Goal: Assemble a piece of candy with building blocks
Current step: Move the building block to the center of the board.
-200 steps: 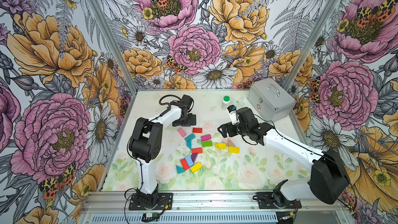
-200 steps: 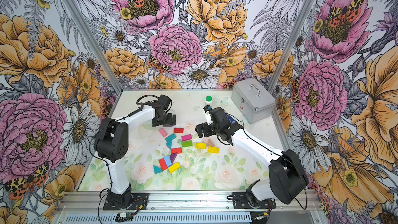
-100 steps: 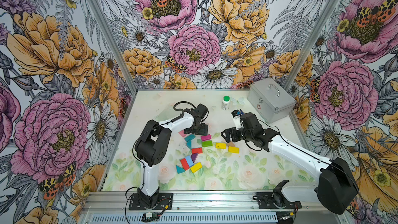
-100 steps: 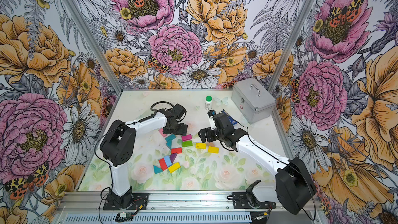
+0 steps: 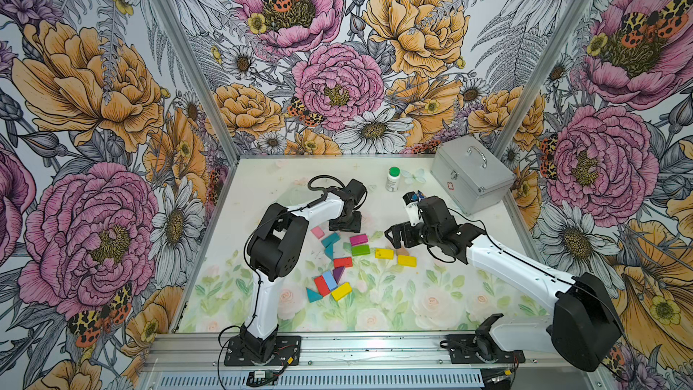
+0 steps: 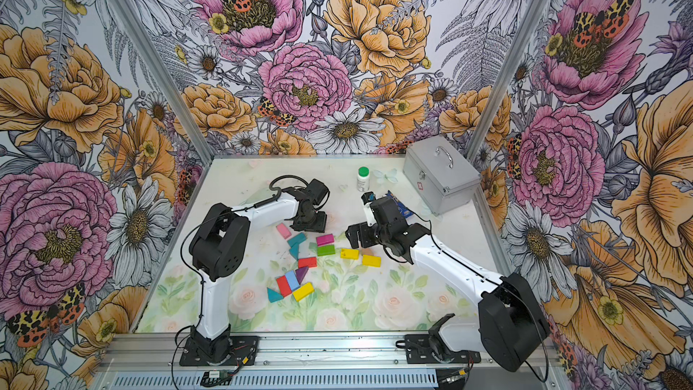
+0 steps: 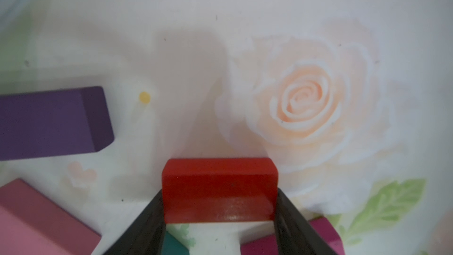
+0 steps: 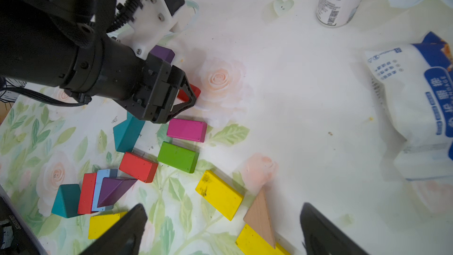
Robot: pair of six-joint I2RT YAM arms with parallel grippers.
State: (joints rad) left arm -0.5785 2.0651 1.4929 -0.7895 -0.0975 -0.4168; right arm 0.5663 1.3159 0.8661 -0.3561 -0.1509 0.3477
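My left pincer point(image 7: 220, 198) has both fingers pressed against the short ends of a red block point(image 7: 219, 175). That block lies on the counter point(image 7: 318, 8) beyond the green block point(image 8: 177, 156), just past the magenta block point(image 8: 186, 130).

The bite sits right at the fingertips, so my first worry is that the red block twists or slips out when I lift. The purple block point(image 7: 51, 121) and the pink block point(image 7: 36, 219) lie close on one side of the grip, and the magenta one lies on the other. A low sideways carry could shove them and scatter the pieces around the green block.

My right pincer point(image 8: 223, 208) hangs wide and empty above the yellow blocks point(image 8: 219, 195) on the green block's other side. It is near enough to the left arm point(image 8: 61, 52) that a careless reach by both could knock them together.

My count, as far as I can see:
- three red, three yellow and three teal blocks point(image 8: 127, 132)
- two purple
- one each of pink, magenta and green
- one light blue block point(image 8: 99, 190)
- one tan triangle point(image 8: 259, 210)

That makes sixteen. In both top views the left arm hides the held red block and the purple one, so I rely on the wrist views for those. Well apart from the green block there are one bottle point(image 5: 392, 180), one packet point(image 8: 421, 99) and one metal case point(image 5: 470, 174).
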